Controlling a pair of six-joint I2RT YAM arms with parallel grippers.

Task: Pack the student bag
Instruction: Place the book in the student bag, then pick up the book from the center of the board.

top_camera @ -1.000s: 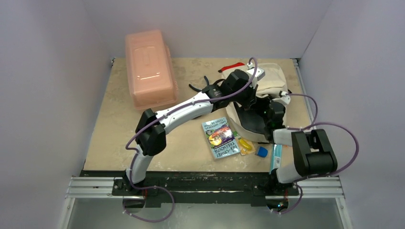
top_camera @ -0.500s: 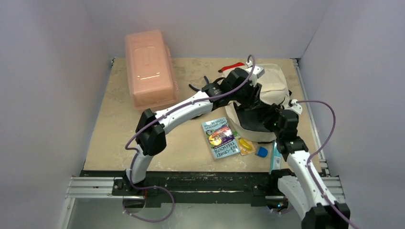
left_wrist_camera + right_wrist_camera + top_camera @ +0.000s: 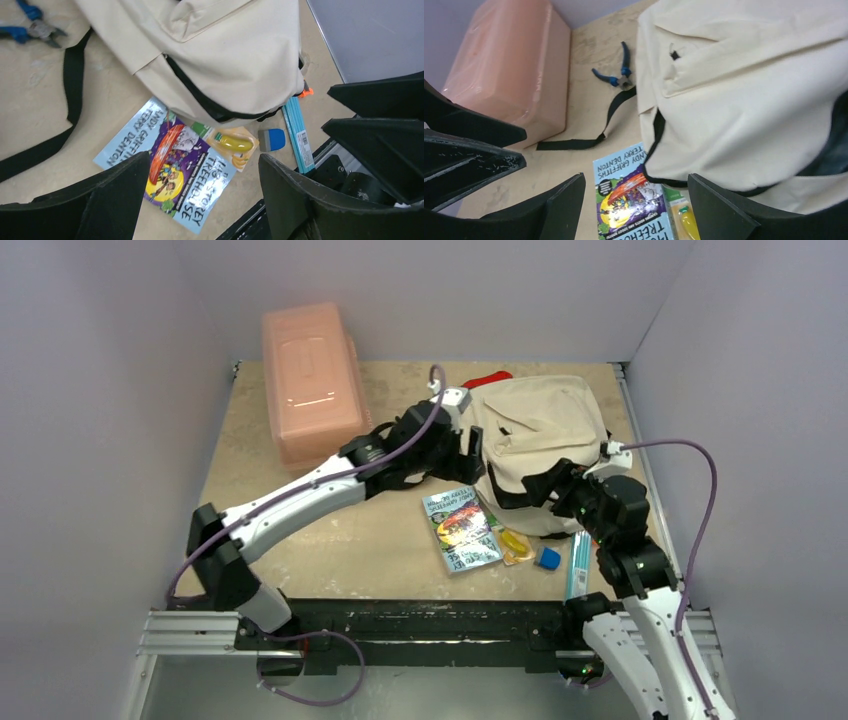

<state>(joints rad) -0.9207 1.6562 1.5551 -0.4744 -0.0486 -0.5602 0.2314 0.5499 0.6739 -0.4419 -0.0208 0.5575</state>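
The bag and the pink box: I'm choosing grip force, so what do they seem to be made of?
The student bag: soft woven cloth, probably canvas or cotton, matte cream; it sags and creases, with black trim along the zipper lines. The pink box: rigid plastic, perhaps slightly translucent, smooth and glossy; it has moulded rounded edges and shows light reflections on the lid.

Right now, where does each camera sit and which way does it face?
Top external: above and behind the bases, looking down at the table; left arm and right arm flank the student bag.
Left wrist: faces the book and near-right edge; left fingers show, open.
Right wrist: faces far-left toward the pink box; right fingers show, open.
Shared: both wrists see student bag and book.
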